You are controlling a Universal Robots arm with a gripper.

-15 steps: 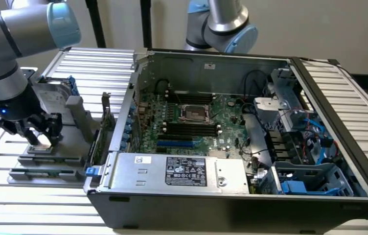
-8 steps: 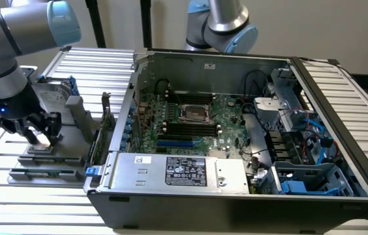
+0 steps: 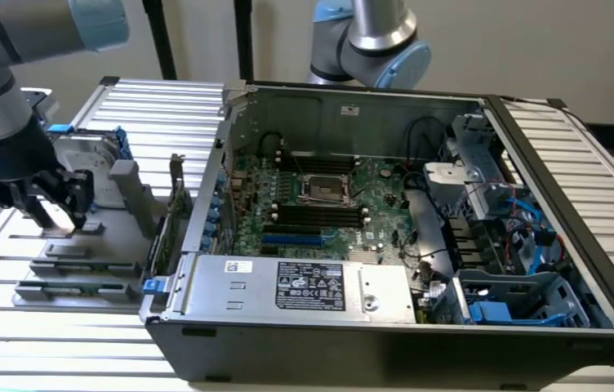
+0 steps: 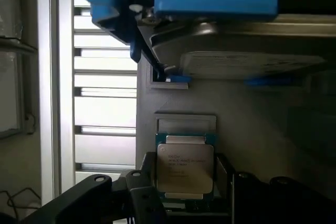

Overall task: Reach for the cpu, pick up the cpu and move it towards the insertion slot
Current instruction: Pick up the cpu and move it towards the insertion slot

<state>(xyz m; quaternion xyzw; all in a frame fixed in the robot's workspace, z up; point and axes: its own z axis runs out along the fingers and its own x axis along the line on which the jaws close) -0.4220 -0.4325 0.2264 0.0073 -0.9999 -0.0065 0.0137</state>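
The black two-fingered gripper [image 3: 55, 214] pinches the small square silvery-topped cpu [image 4: 185, 167] by its edges, above the grey parts tray [image 3: 78, 265] at the exterior view's left, well apart from the silver-framed square insertion slot [image 3: 327, 189] on the green circuit board [image 3: 378, 184].

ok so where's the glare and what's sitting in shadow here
Exterior view: the slot frame glints, and the case front is dark. Wrist view: the slatted table glares white, while the cpu top is evenly lit with a soft sheen.
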